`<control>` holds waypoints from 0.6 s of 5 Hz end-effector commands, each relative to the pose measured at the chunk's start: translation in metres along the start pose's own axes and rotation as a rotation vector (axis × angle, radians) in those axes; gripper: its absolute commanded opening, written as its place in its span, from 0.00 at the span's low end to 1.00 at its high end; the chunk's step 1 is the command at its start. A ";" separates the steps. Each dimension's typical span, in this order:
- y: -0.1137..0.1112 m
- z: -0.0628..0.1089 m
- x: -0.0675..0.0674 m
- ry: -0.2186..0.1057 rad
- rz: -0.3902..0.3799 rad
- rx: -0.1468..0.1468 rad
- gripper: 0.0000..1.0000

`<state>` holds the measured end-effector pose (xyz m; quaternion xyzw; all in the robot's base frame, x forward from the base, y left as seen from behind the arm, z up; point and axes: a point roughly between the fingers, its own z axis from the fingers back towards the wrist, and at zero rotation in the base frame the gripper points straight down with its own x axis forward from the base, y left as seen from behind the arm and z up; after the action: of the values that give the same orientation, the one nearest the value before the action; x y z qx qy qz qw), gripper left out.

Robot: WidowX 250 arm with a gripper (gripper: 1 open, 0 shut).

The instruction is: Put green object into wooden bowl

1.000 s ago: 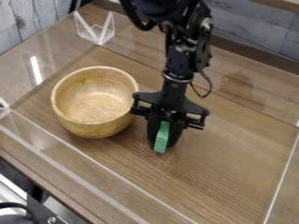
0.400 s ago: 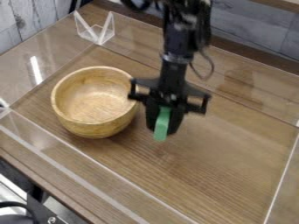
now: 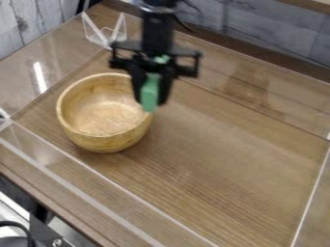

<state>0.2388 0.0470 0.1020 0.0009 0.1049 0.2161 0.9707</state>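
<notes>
The green object [image 3: 150,90], a small bright green bar, hangs upright in the air, pinched at its top by my black gripper [image 3: 153,69], which is shut on it. Its lower end hovers just above the right rim of the wooden bowl [image 3: 106,112], a round light-tan bowl with thick walls standing at the left of the table. The bowl's inside holds nothing. My arm comes down from the top of the picture, a little blurred.
Low clear plastic walls [image 3: 39,64] fence the brown wooden table [image 3: 233,145]. A small clear plastic stand [image 3: 103,33] sits at the back left. Planks line the wall behind.
My gripper has lifted the green object off the table and carried it up and to the left, from beside the bowl's right side to over the bowl's right rim.
</notes>
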 end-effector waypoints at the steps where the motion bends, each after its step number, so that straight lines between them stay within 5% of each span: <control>1: 0.027 0.014 0.002 -0.084 -0.059 -0.013 0.00; 3: 0.057 -0.002 -0.003 -0.085 -0.106 -0.014 0.00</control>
<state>0.2083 0.0941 0.0895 -0.0101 0.0913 0.1686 0.9814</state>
